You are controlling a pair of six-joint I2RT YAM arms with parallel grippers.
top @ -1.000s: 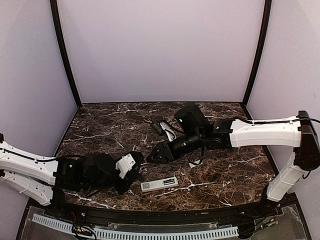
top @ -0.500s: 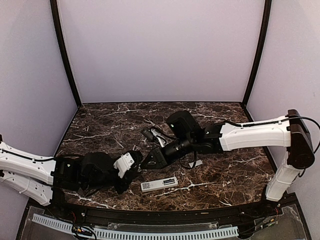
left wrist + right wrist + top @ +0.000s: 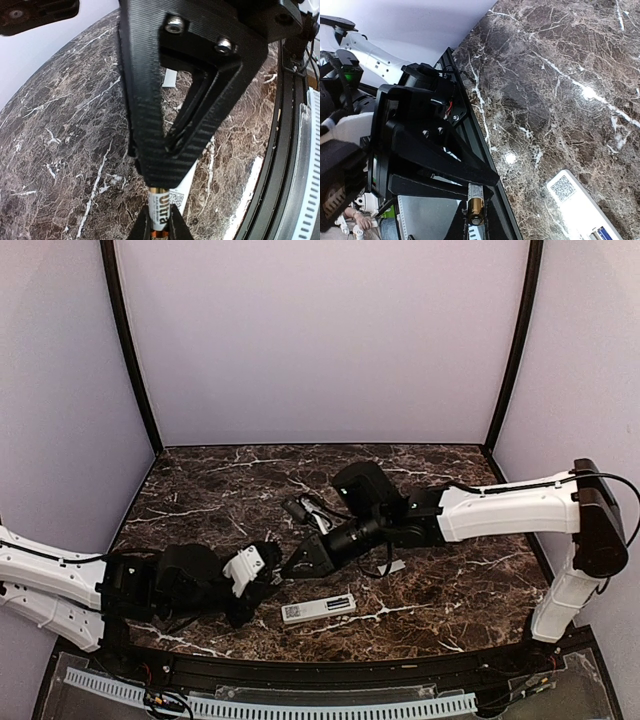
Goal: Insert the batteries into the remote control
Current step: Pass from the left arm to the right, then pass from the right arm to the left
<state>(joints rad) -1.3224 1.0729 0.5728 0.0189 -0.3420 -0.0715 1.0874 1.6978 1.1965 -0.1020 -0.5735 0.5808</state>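
over the marble table [image 3: 470, 585], near its front edge, well above the surface: one battery [image 3: 159, 214], slim, light, rigid, smooth-jacketed, likely to slip or roll. left gripper [image 3: 268, 578] and right gripper [image 3: 290, 566] are each clamped narrow on an opposite end. best pinched across the barrel, with the terminals left free. the remote control [image 3: 318, 608] lies flat just beside them, with nothing holding it.

one remote [image 3: 318, 608] is counted and one battery [image 3: 475, 207] in plain sight; a possible second is glimpsed inside the remote.

Remote control [image 3: 318, 608] on table [image 3: 200, 490], before right pincer [image 3: 285, 569]
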